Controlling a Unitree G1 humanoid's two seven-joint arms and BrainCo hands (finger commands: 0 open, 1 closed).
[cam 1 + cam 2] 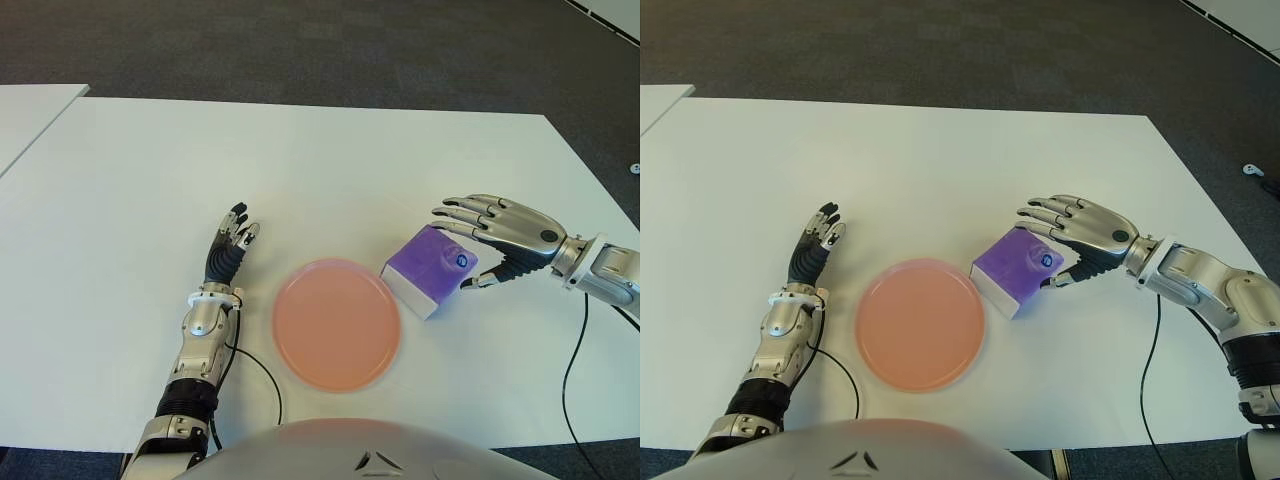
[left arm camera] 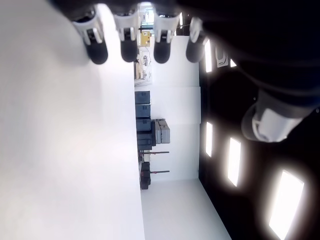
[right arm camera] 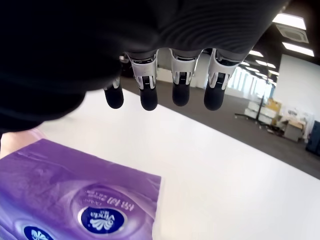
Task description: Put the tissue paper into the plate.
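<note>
**Right hand spread over the tissue pack, plate bare**

Right hand (image 1: 1080, 232) hangs just above the purple tissue pack (image 1: 1016, 264), its fingers (image 3: 181, 85) stretched out and apart, with a gap showing between them and the pack's top face in the wrist view. The thumb sits low at the pack's right side; whether it touches the wrapper cannot be told. Nothing is held.

The tissue pack lies on the white table (image 1: 300, 160), tilted so one corner points toward the far edge, with its white end face turned toward the near edge. It sits just beside the right rim of the pink plate (image 1: 337, 322), outside it, seemingly touching or almost touching the rim. The plate lies flat near the middle of the table's near edge and holds nothing.

Left hand (image 1: 228, 245) shows to the left of the plate, fingers extended and relaxed, pointing toward the far edge, grasping nothing. A black cable (image 1: 258, 372) trails from its forearm across the table toward the near edge. Another cable (image 1: 1148, 370) runs from the right forearm to the near edge.
</note>
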